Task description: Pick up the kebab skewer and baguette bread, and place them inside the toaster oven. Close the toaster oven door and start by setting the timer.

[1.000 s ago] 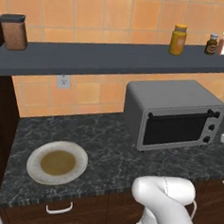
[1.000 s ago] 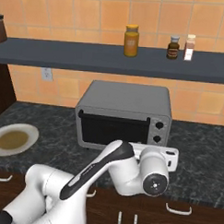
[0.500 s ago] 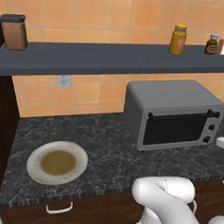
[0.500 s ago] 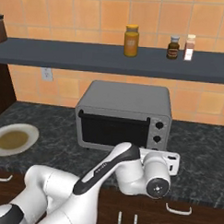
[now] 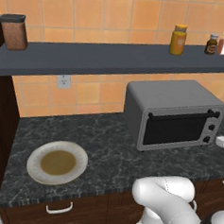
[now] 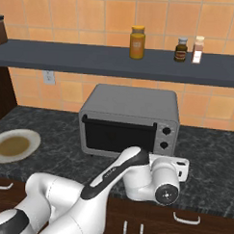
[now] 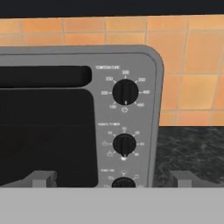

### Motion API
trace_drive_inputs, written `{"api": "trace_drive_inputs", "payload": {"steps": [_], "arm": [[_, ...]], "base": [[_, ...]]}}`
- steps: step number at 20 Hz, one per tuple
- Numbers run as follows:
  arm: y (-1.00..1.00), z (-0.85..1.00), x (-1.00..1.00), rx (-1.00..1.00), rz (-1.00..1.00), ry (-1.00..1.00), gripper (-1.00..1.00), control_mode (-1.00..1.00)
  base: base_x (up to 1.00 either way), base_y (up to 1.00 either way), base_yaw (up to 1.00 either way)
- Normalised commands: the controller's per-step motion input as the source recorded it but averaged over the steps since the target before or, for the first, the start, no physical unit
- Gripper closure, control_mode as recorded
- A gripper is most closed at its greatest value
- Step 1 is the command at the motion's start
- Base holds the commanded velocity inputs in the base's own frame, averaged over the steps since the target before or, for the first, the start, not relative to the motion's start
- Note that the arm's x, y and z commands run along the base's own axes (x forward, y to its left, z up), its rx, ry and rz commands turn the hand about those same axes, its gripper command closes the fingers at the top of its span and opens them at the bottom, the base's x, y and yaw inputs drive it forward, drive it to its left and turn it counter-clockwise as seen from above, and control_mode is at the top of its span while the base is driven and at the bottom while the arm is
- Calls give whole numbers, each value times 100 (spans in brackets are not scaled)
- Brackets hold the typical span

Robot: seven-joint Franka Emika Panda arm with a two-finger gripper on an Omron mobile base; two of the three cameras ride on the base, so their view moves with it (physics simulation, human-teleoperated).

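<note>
1. On the dark counter, your toaster oven (image 5: 173, 113) stands with the toaster oven door (image 6: 119, 135) shut, so the timer step looks next.
2. Your gripper (image 7: 113, 178) faces the knob column; fingertips (image 7: 41, 178) sit wide apart, holding nothing.
3. You're lined up low, toward the bottom knob (image 7: 123, 182), below the timer.
4. Skewer and baguette: presumably inside, behind the dark glass.

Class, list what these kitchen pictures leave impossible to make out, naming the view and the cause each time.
- Toaster oven interior: dark glass door hides it, both base views.
- Lowest knob: cut off by the bottom band, hand view.
- Knob lettering: too small and blurred, base views.
- Shelf jar labels: too small, base views.
</note>
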Motion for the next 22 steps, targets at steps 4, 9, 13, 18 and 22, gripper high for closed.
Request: {"api": "trace_drive_inputs", "payload": {"steps": [4, 9, 13, 18, 22], "arm": [[-1, -14, 0, 0, 0, 0, -100, -100], [-11, -56, 0, 0, 0, 0, -100, -100], [-4, -21, 3, 0, 0, 0, -100, -100], [0, 0, 34, 0, 0, 0, -100, -100], [0, 0, 35, 0, 0, 0, -100, -100]], "base": [[0, 0, 0], [0, 0, 0], [0, 0, 0], [0, 0, 0], [0, 0, 0]]}}
